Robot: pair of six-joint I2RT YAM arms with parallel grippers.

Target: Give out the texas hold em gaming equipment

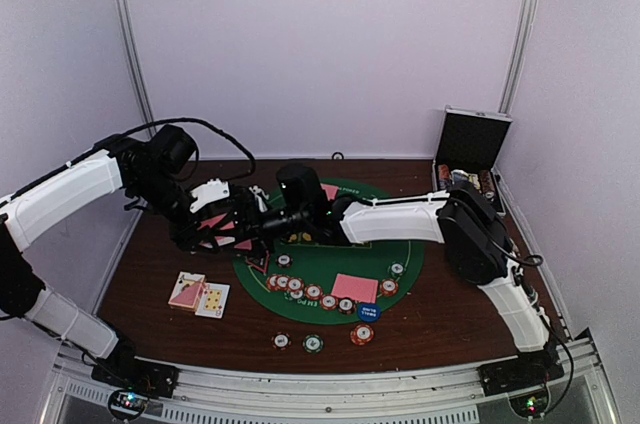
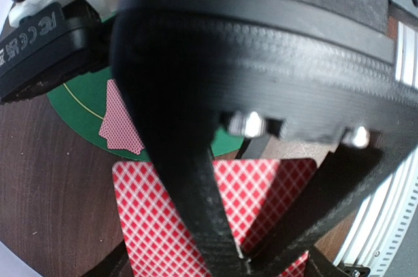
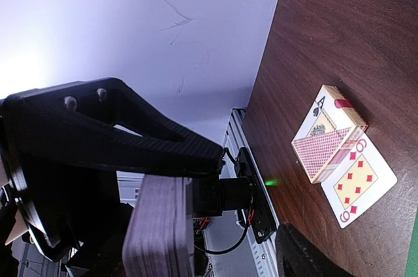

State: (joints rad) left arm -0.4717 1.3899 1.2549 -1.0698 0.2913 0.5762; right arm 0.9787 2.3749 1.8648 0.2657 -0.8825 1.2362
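Note:
My left gripper point(image 1: 212, 236) point(image 2: 219, 266) is shut on a deck of red-backed playing cards point(image 2: 157, 225), held above the left edge of the green mat point(image 1: 330, 256). My right gripper point(image 1: 264, 222) point(image 3: 243, 217) meets it there, jaws apart around the deck's edge point(image 3: 160, 228), with one finger point(image 2: 196, 179) across the top card. Several striped poker chips point(image 1: 300, 288) line the mat's near side beside a red-backed card point(image 1: 353, 287) and the blue dealer disc point(image 1: 367, 311). Another red-backed card point(image 2: 121, 123) lies on the mat's edge.
Three chips point(image 1: 313, 343) sit on the brown table in front of the mat. A card box point(image 1: 187, 290) point(image 3: 330, 134) and a face-up six of diamonds point(image 1: 212, 300) point(image 3: 359, 182) lie at the near left. An open black-and-silver case point(image 1: 470, 144) stands at the back right.

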